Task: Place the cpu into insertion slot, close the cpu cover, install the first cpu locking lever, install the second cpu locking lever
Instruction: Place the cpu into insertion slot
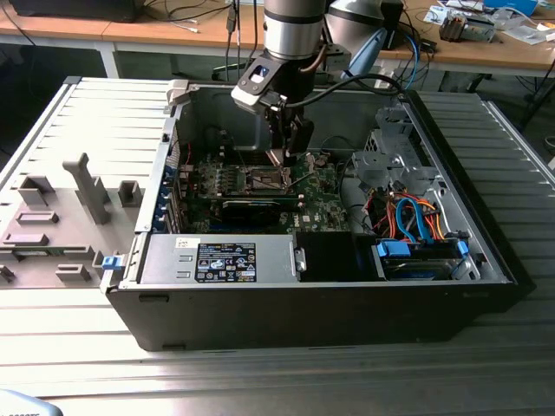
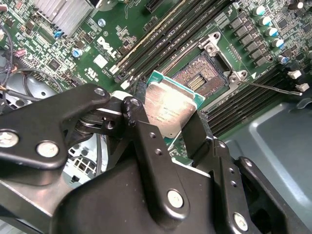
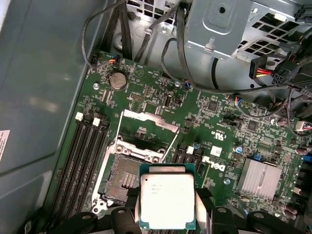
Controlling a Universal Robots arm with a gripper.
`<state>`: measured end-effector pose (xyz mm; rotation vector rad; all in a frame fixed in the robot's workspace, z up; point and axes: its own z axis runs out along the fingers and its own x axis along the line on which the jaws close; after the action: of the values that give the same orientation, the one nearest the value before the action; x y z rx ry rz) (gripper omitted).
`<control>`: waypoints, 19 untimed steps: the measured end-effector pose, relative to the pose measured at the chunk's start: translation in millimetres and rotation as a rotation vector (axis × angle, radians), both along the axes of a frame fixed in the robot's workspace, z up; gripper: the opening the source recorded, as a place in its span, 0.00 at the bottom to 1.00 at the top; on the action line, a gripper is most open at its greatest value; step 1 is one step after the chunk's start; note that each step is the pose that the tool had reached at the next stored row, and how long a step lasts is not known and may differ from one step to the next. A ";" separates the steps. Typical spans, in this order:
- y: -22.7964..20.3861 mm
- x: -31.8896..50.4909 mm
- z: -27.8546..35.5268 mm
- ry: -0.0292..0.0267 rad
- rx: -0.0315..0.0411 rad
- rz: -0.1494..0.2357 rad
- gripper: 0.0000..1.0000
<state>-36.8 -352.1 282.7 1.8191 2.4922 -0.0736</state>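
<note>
My gripper (image 1: 282,154) hangs inside the open computer case, low over the green motherboard (image 1: 321,195). It is shut on the cpu (image 3: 167,200), a flat square chip with a dull silver top, pinched by its edges between two black fingers (image 2: 141,131). The insertion slot (image 3: 124,180) lies bare, its dark contact field showing, and the cpu (image 2: 170,105) hovers beside it, overlapping one edge. At the slot's far side the cpu cover (image 3: 148,124) stands swung up. Two thin wire levers (image 3: 170,146) are raised beside the cover.
Long memory slots (image 3: 85,156) run along both sides of the socket. A finned heatsink (image 3: 258,180), a metal drive cage (image 3: 229,24) and cable bundles (image 1: 416,217) crowd the board. A long black card (image 1: 251,206) lies in front. Outside the case, a grey fixture (image 1: 61,217) rests on the table.
</note>
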 end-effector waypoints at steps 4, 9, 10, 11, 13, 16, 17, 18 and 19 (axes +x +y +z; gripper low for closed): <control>0.0 0.0 -0.1 0.0001 0.0000 -0.013 0.54; 0.0 0.0 -0.3 0.0000 0.0000 -0.028 0.54; 0.0 0.0 -0.3 0.0000 0.0000 -0.031 0.54; 0.0 0.0 -0.4 0.0001 0.0000 -0.034 0.54; 0.0 0.0 -0.4 0.0000 0.0000 -0.039 0.54; 0.0 0.0 -0.5 0.0001 0.0000 -0.046 0.54; 0.0 0.0 -0.6 0.0000 0.0000 -0.052 0.54; 0.0 0.0 -0.6 0.0000 0.0000 -0.054 0.54; 0.0 0.0 -0.6 0.0001 0.0000 -0.056 0.54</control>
<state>-36.9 -352.1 282.1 1.8892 2.4412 -0.0760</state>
